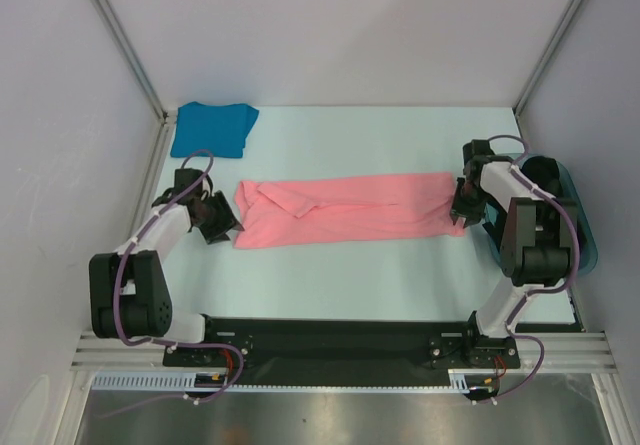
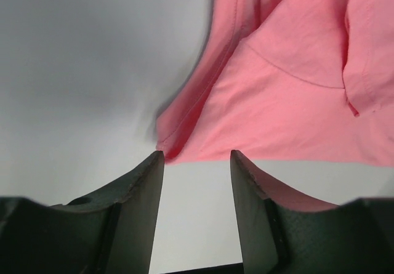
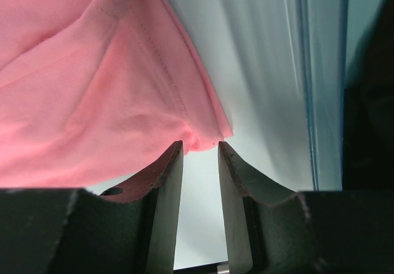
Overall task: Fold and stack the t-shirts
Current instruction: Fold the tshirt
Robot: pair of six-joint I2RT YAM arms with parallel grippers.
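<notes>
A salmon pink t-shirt [image 1: 345, 208] lies folded into a long strip across the middle of the table. A bright teal-blue t-shirt [image 1: 212, 127] sits folded at the back left corner. My left gripper [image 1: 222, 223] is at the pink strip's near left corner; in the left wrist view it [image 2: 197, 156] stands open, with that corner [image 2: 169, 141] just past the fingertips and bare table between them. My right gripper [image 1: 462, 215] is at the strip's near right corner. In the right wrist view it [image 3: 200, 145] is open a narrow way, the cloth corner [image 3: 206, 135] at its fingertips and not pinched.
A translucent teal plastic tub [image 1: 570, 215] stands at the right table edge, just behind the right arm; its wall [image 3: 320, 77] shows in the right wrist view. White enclosure walls and metal posts [image 1: 120, 35] bound the table at the back and sides.
</notes>
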